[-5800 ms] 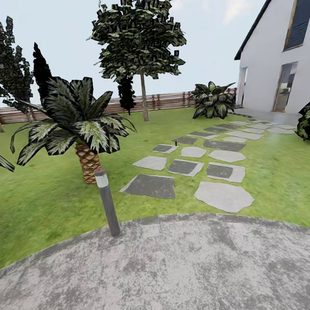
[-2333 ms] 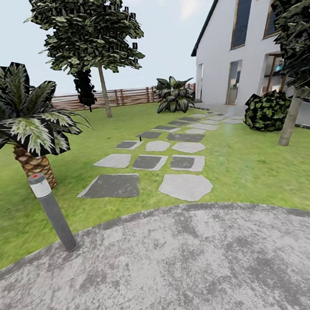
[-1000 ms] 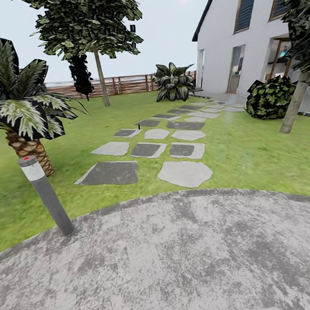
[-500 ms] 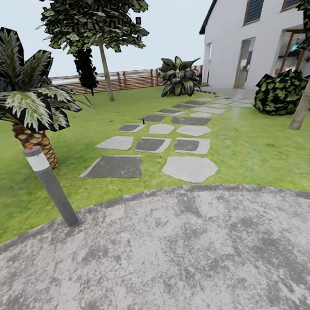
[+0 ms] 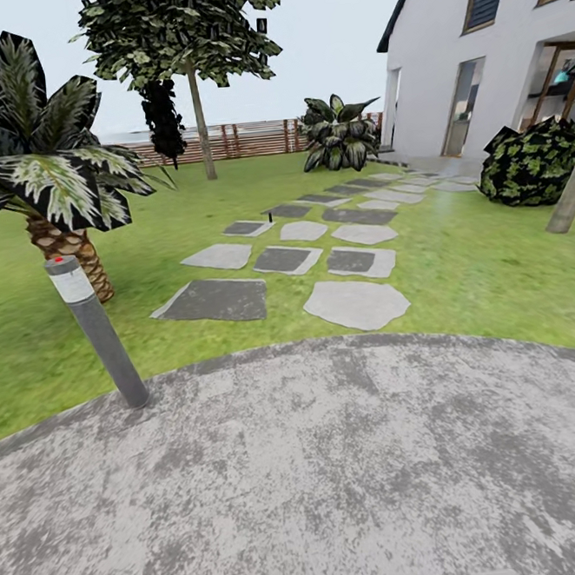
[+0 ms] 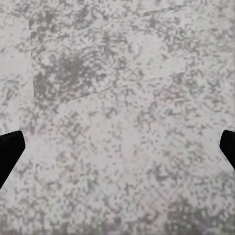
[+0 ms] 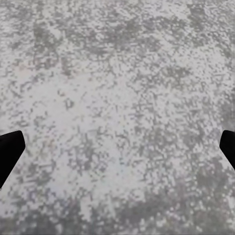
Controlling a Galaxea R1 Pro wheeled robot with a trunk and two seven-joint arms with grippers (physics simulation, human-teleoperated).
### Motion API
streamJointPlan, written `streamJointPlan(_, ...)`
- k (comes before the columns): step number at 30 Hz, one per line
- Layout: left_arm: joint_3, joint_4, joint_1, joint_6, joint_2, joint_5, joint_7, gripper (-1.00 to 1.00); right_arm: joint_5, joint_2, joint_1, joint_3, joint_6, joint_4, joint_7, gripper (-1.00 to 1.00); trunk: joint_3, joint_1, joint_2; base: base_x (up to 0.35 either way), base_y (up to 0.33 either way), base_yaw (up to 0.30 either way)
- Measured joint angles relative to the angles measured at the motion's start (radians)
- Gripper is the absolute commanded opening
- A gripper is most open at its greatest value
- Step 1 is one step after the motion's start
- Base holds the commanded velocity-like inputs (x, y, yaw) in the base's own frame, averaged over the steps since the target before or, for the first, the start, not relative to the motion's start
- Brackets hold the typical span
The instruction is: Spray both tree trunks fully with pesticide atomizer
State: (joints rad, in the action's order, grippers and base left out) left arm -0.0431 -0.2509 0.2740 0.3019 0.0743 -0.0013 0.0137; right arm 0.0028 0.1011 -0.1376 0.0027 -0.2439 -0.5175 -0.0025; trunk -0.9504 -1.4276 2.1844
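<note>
Two hands, left (image 6: 117, 147) and right (image 7: 117, 147), spread wide, empty, over mottled grey paving (image 5: 339, 475); tall blocky-leaved tree (image 5: 195, 112) far off by brown slat fence (image 5: 257, 138).

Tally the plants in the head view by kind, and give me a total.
Bare-trunked trees: 2
Palm: 1
Dark conifer: 1
Leafy bushes: 2
Total: 6

The round paved pad (image 5: 339, 475) looks like rough, mottled grey concrete, matt and speckled. The stepping stones (image 5: 357, 303) are flat, dull slabs, some pale and some dark. The lamp post (image 5: 100, 334) looks like smooth grey metal, and the fence (image 5: 257, 138) is brown slatted wood.
</note>
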Motion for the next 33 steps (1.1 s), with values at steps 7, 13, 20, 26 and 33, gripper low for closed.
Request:
streamJointPlan(7, 0.000, 0.000, 0.000, 0.000, 0.000, 0.000, 0.000, 1.00, 0.002, 0.000, 0.000, 0.001, 0.000, 0.000, 0.004, 1.00, -0.023, -0.027, 0.049, 0.000, 0.000, 0.000)
streamJointPlan(13, 0.000, -0.001, 0.000, 0.002, 0.000, 0.001, 0.000, 1.00, 0.001, 0.000, 0.000, 0.000, 0.000, 0.000, 0.004, 1.00, -0.026, -0.031, 0.056, 0.000, 0.000, 0.000)
streamJointPlan(20, -0.002, -0.002, 0.000, 0.004, 0.001, 0.001, 0.001, 1.00, 0.000, 0.000, 0.000, 0.001, 0.000, -0.003, 0.007, 1.00, -0.026, -0.030, 0.056, 0.245, 0.000, 0.000)
streamJointPlan(26, -0.004, -0.001, 0.000, 0.005, 0.001, 0.002, 0.000, 1.00, 0.000, 0.000, 0.000, 0.000, 0.000, -0.001, 0.005, 1.00, -0.032, -0.030, 0.056, 0.334, 0.000, 0.000)
streamJointPlan(33, -0.005, 0.000, 0.000, 0.005, 0.001, 0.000, 0.000, 1.00, 0.000, 0.000, 0.000, 0.000, 0.000, 0.000, 0.001, 1.00, -0.042, -0.030, 0.056, 0.340, -0.049, 0.000)
